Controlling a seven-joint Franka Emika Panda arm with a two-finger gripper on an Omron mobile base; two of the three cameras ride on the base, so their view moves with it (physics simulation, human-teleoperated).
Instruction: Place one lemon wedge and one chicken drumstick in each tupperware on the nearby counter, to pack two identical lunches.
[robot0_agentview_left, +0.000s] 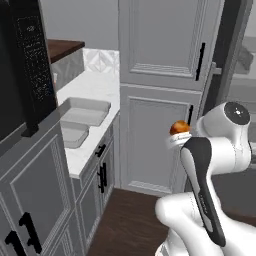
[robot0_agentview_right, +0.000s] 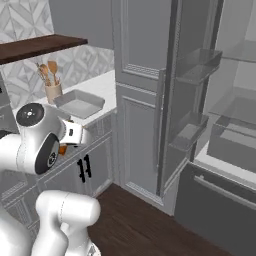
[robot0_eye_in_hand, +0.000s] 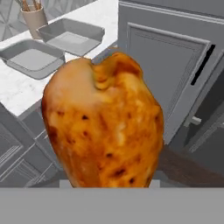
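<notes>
Drumstick (robot0_eye_in_hand: 103, 122): orange, browned in spots, carried in the gripper (robot0_agentview_left: 176, 137) out in front of the tall grey cabinet (robot0_agentview_left: 160, 95), above the floor and well short of the counter (robot0_agentview_left: 92, 90).
Jaws: the fingers themselves are hidden behind the meat in the hand view; judging by the way the drumstick rides at the wrist in the left base view, they are pinching it.
Tubs: two grey tupperwares (robot0_agentview_left: 85, 111) (robot0_agentview_left: 72, 134) sit side by side on the counter, touching or nearly so; both look bare inside in the hand view.
Lemon wedges: none to be made out in these views.
Weight: likely light, no strain for the arm.
Surface: rounded and glossy-looking, so probably slippery; a pinch on the bulge could squeeze it out sideways.
Stiffness: judged firm enough not to sag; not fragile, a short drop into a tub should do no harm.
Best hold: across the thick meaty end near its widest part, jaws square to it.
Risk: rolling once let go; release low, over the middle of a tub.
Other: utensil cup (robot0_eye_in_hand: 33, 15) stands just beside the far tub.
</notes>
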